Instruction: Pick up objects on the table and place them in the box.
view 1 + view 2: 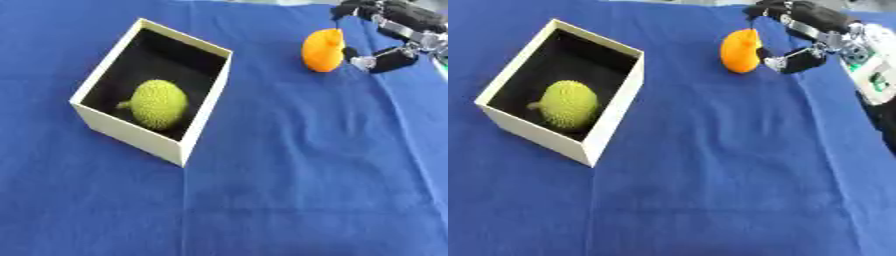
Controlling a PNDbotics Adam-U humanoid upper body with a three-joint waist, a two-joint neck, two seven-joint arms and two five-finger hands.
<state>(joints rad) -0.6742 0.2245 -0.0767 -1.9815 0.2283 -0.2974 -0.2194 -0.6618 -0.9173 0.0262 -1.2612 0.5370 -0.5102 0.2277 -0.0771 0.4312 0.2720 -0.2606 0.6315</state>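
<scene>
— The orange fruit (323, 50): where is it sitting?

— It is lying on the blue cloth (289, 165) covering the counter, at the far right, well apart from the box (133, 134). The right hand (815, 37) is reaching in from the upper right corner and closing around it.

— Are the fingers gripping it?

— A dark finger (765, 11) is curling over the top of the fruit while the thumb (796, 62) is pressing at its right side, so the hand is pinching it between them. The fruit is resting on the cloth.

— And the box?

— The cream-walled box, dark inside, is standing open at the left. A bumpy green fruit (158, 104) is lying inside it, toward the near wall, stem pointing left.
</scene>
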